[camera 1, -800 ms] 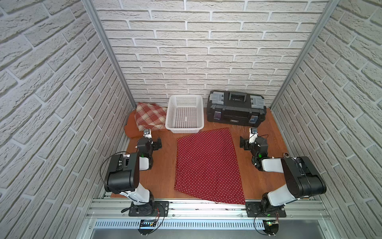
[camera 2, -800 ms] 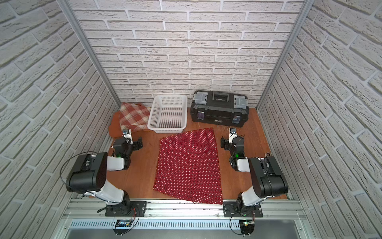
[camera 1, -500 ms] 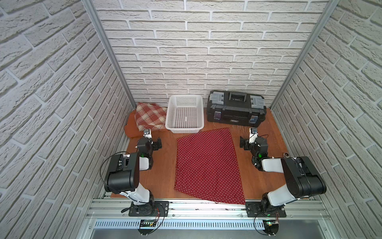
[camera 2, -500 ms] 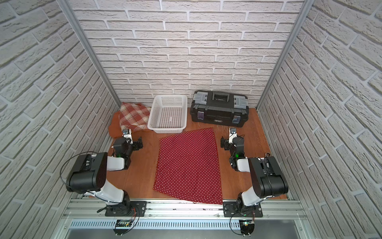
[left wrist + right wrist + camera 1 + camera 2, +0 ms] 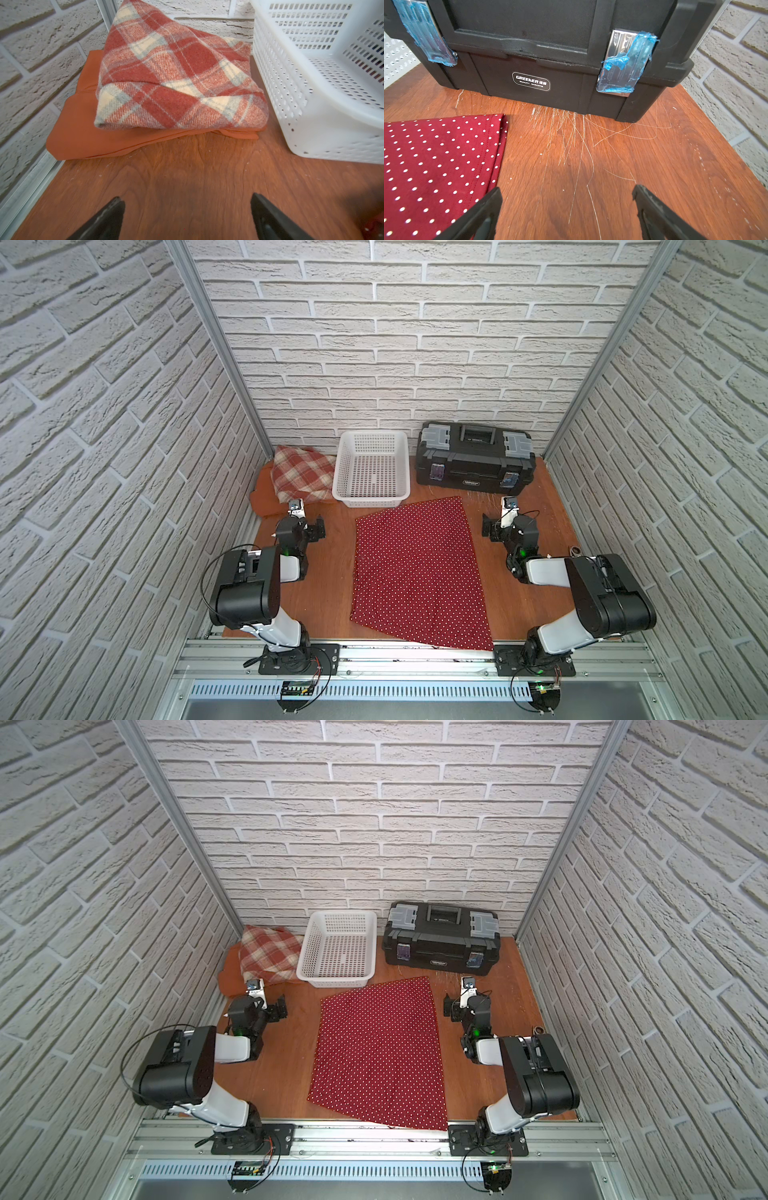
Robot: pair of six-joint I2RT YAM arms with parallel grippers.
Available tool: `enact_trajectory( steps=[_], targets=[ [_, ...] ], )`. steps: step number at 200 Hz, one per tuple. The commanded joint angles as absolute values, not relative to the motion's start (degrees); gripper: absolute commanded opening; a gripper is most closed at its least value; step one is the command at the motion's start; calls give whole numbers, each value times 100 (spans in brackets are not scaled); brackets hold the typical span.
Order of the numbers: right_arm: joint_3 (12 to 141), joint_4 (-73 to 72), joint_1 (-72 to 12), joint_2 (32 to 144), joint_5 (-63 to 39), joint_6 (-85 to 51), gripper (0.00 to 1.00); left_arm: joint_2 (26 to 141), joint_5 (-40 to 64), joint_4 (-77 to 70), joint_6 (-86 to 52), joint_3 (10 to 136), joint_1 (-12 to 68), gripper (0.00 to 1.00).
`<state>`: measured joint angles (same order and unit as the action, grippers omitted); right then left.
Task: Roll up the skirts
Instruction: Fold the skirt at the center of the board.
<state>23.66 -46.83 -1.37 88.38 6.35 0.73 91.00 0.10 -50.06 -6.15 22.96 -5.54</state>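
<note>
Nothing has moved since the earlier frames: both arms, all three skirts and both containers occupy the same positions.

The dark red, white-dotted cloth skirt [image 5: 417, 572] lies flat and unrolled at the centre of the brown wooden desk [image 5: 328, 572]. Its narrow end points to the far edge, close to the white plastic mesh basket [image 5: 370, 499]. Its wide hem reaches the near edge.

The red-and-cream plaid woollen skirt [image 5: 301, 475] is folded and rests on top of the plain rust-orange cloth skirt [image 5: 264, 499]. Both sit in the far left corner, just beside the basket. The wrist view shows the plaid bundle [image 5: 176, 83] covering most of the orange layer [image 5: 79, 128].

The black plastic toolbox [image 5: 473, 460] stands closed along the far edge, to the right of the basket.

The left gripper [image 5: 188, 202] has its jaws spread wide and holds nothing. It faces the stacked skirts over bare wood.

The right gripper [image 5: 566, 191] also has its jaws fully apart and empty. It sits just beside the dotted skirt's far right corner [image 5: 436, 166] and faces the toolbox front [image 5: 529, 41].
</note>
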Motion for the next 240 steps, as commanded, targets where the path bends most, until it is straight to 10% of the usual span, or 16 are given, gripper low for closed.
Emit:
enact_trajectory(
  steps=[1, 73, 133, 176, 194, 240],
  targets=[
    [2274, -4755, -114, 8683, 606, 92, 99, 8984, 47, -5138, -595, 2250, -536, 99],
    [2311, -4760, -88, 8579, 849, 6, 99, 8577, -305, -4922, -449, 2190, -318, 99],
    [5583, 1532, -130, 7686, 134, -1261, 99, 5998, -878, -3226, -342, 2565, 567, 99],
    [5089, 1299, 179, 7908, -558, -3276, 100, 4850, -1923, -1620, -959, 3241, 1390, 99],
    [4913, 767, 206, 8205, -1452, -3168, 67, 4475, -3014, -1839, -2827, 2781, 1362, 99],
    [4852, 1507, -783, 7771, -979, -2587, 47, 4006, -2611, 125, -4587, 2960, 1133, 93]
  ],
)
